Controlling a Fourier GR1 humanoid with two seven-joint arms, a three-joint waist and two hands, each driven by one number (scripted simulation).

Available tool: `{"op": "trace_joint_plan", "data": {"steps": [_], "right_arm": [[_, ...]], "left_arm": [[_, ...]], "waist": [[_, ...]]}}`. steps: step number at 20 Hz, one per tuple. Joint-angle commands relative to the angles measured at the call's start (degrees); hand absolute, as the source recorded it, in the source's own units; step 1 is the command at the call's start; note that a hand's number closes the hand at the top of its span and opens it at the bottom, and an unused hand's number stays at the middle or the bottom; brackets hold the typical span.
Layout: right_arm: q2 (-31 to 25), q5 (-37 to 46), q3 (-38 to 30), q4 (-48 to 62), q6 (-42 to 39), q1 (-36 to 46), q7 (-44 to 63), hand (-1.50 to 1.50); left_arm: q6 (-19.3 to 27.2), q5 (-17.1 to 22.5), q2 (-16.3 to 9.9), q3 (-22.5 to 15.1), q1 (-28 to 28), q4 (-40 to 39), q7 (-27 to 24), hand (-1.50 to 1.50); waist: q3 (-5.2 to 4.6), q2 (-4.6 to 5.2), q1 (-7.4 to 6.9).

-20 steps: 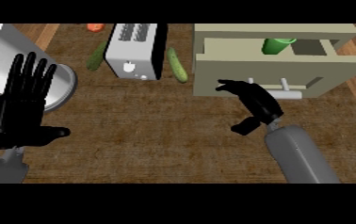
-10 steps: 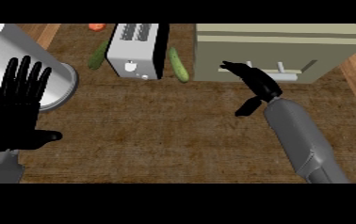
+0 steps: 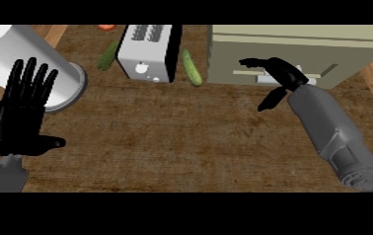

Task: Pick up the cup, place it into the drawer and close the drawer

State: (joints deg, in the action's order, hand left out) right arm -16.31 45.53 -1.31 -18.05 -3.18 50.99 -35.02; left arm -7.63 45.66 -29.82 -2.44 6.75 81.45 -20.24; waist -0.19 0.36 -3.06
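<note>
The drawer unit (image 3: 291,51) sits at the far right of the wooden counter (image 3: 182,130), and everything else is placed from it. Its pale olive front is flush with the body, so the drawer is shut, and a light bar handle (image 3: 251,73) runs across the front. The cup cannot be seen anywhere on the counter; with the drawer shut, nothing of its colour or shape shows.

Just left of the drawer unit lies a green cucumber (image 3: 192,67), pointing away from the robot and slightly tilted. Left of that stands a silver toaster (image 3: 148,51) with two dark slots on top and a black side panel; a small pale mark on its near face is too small to read. A second green vegetable (image 3: 108,57) lies on the toaster's far side from the drawer, and a small orange-red item (image 3: 107,27) sits beyond it at the counter's back edge. Further left still is a large round metal pot (image 3: 62,76), partly out of view. No legible writing shows on anything.

The right hand (image 3: 280,73) is against the drawer front at the handle, fingers bent forward over the bar and thumb hanging down below it; it holds nothing that can be seen. The left hand (image 3: 25,105) rests at the far left, overlapping the pot, fingers straight and spread, empty.
</note>
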Motion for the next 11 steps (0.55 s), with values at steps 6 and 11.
{"op": "trace_joint_plan", "data": {"steps": [6, 11], "right_arm": [[-3.9, -0.8, -3.3, 7.5, 0.2, 6.0, 0.7, -1.50], [-5.1, -0.5, -3.3, 8.7, -0.2, 7.1, 0.4, -1.50]], "left_arm": [[-2.0, -2.0, 0.5, 0.4, 1.2, -3.0, -2.1, -1.50], [0.0, -3.6, 1.5, -0.5, 1.7, -1.7, -1.4, -1.50]], "waist": [[0.39, 1.95, -1.99], [0.42, 1.77, -1.80]]}}
